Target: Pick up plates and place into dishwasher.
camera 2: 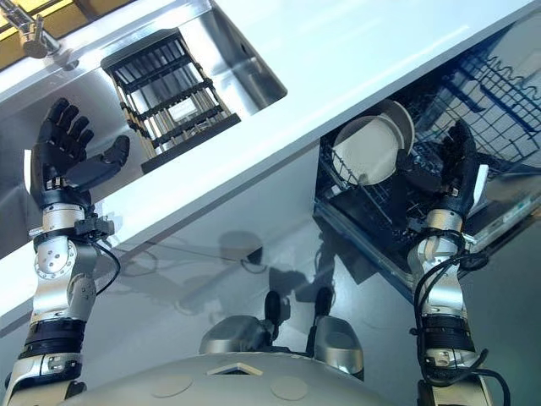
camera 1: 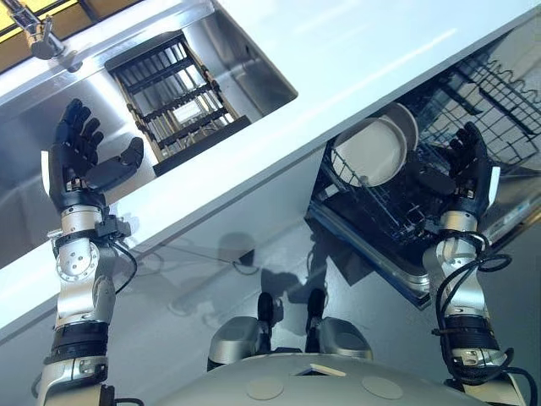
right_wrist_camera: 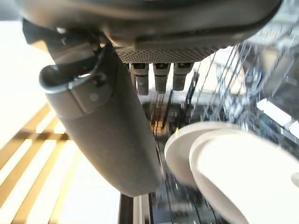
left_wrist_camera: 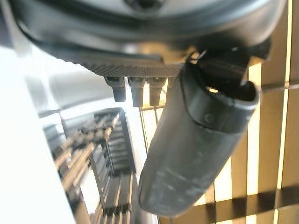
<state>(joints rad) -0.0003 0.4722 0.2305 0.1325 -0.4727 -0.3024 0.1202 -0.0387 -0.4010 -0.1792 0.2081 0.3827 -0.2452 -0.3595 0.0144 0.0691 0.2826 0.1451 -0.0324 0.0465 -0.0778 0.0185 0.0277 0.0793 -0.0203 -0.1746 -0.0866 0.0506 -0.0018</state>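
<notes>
White plates (camera 1: 376,150) stand on edge in the dishwasher rack (camera 1: 473,110) at the frame's right, just left of the right robot hand (camera 1: 467,169), whose fingers are spread and empty, while the left robot hand (camera 1: 78,156), also spread, hovers over the sink (camera 1: 34,182) at upper left, far from them.

Two pale plates (camera 1: 376,150) stand on edge in the dishwasher rack (camera 1: 439,161) below the desk's (camera 1: 338,59) near edge; the right hand (camera 1: 469,169) hangs just beside them, fingers relaxed, holding nothing; the left hand (camera 1: 76,156) is raised over the sink (camera 1: 127,93), spread wide, near a dark dish rack (camera 1: 173,93).
</notes>
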